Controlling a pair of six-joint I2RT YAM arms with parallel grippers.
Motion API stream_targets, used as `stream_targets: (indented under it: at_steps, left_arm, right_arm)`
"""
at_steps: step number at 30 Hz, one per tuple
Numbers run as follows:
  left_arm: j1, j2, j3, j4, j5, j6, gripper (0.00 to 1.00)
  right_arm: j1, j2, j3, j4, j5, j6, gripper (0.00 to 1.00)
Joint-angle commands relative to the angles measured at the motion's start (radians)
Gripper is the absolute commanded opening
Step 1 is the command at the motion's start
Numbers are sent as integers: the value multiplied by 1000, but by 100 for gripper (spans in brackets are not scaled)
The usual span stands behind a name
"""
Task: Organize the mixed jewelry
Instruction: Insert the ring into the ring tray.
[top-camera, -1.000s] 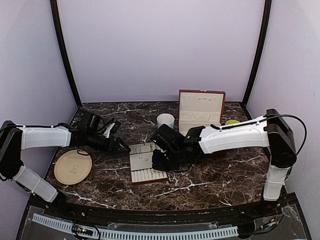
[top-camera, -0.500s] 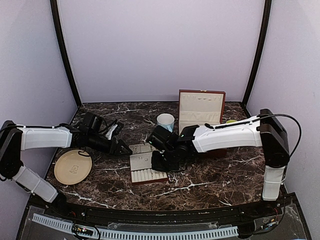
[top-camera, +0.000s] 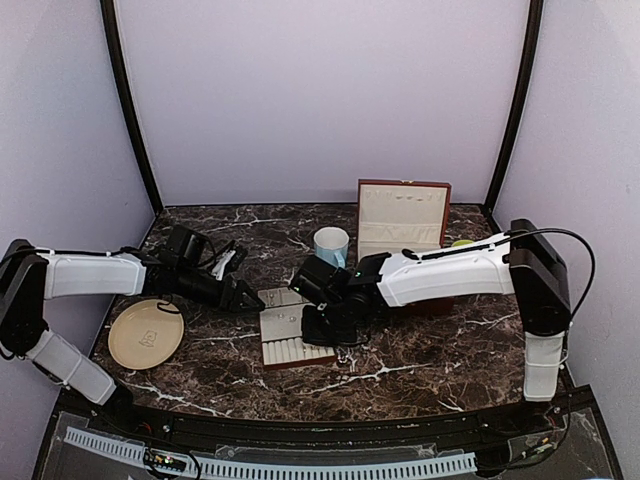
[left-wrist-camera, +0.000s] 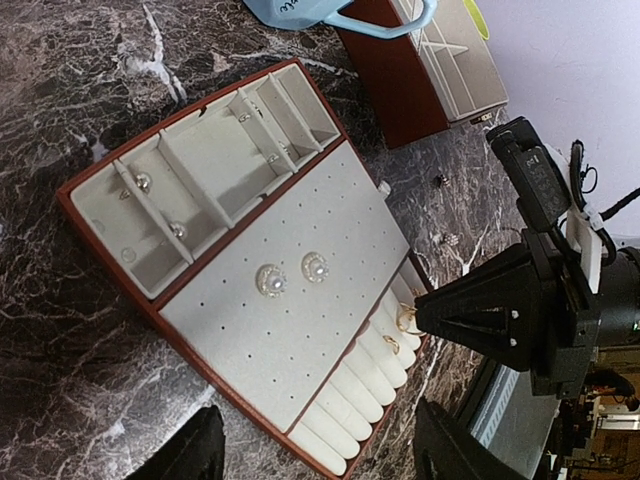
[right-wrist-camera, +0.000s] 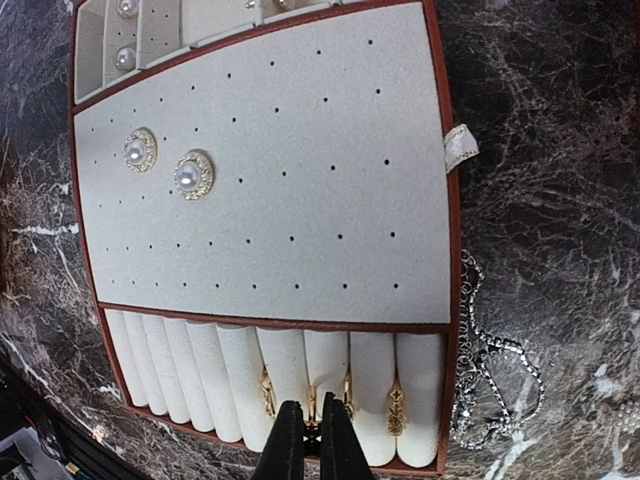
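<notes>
**Mixed jewelry** (right-wrist-camera: 194, 174)
- Two gilt-rimmed pearl studs (right-wrist-camera: 140, 150), pinned on the perforated cream panel of the tray (right-wrist-camera: 455, 250).
- Three gold rings (right-wrist-camera: 396, 405), slotted between the ring rolls.
- Small pearls (right-wrist-camera: 123, 57), in the end compartments.
- One sparkling silver chain (right-wrist-camera: 490, 390), heaped on the marble table (right-wrist-camera: 560, 200) just beside the tray's rim.

**Right gripper** (right-wrist-camera: 310, 440): fingers pressed together at the ring rolls.

**Left gripper** (left-wrist-camera: 318, 420): fingers spread, beside the tray.
</notes>
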Motion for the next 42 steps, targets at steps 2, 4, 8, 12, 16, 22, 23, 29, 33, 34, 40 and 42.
stream_targets:
  at_steps: [2, 4, 8, 12, 16, 22, 23, 29, 33, 34, 40, 42]
  left_arm:
    - [-4, 7, 13, -21, 13, 16, 67]
    - [-4, 8, 13, -21, 13, 17, 67]
    - [-4, 8, 15, -21, 15, 18, 67]
    - [-4, 8, 15, -21, 14, 18, 67]
    - [-4, 12, 15, -22, 18, 18, 67]
    - [-4, 14, 16, -21, 19, 18, 67]
    - [-4, 13, 16, -21, 18, 18, 67]
    - [-4, 14, 17, -21, 20, 19, 67]
    - [-4, 13, 16, -21, 18, 19, 67]
    - [-4, 13, 16, -21, 19, 19, 67]
    - [-3, 12, 17, -22, 19, 21, 67]
    - [-4, 12, 18, -23, 18, 21, 67]
  right_arm:
    - [14, 19, 29, -16, 19, -16, 0]
    - [15, 25, 30, -13, 13, -18, 0]
    - [20, 45, 43, -18, 12, -30, 0]
    - [25, 64, 60, -26, 11, -42, 0]
    - [29, 86, 77, -37, 11, -54, 0]
    - [32, 92, 89, -50, 20, -61, 0]
    - [31, 89, 93, -58, 22, -63, 0]
    - [32, 66, 131, -94, 47, -75, 2]
    - [31, 57, 149, -106, 59, -83, 11]
    - [32, 58, 152, -108, 61, -84, 14]
    - [32, 60, 154, -115, 59, -91, 21]
    - [31, 59, 150, -115, 57, -90, 21]
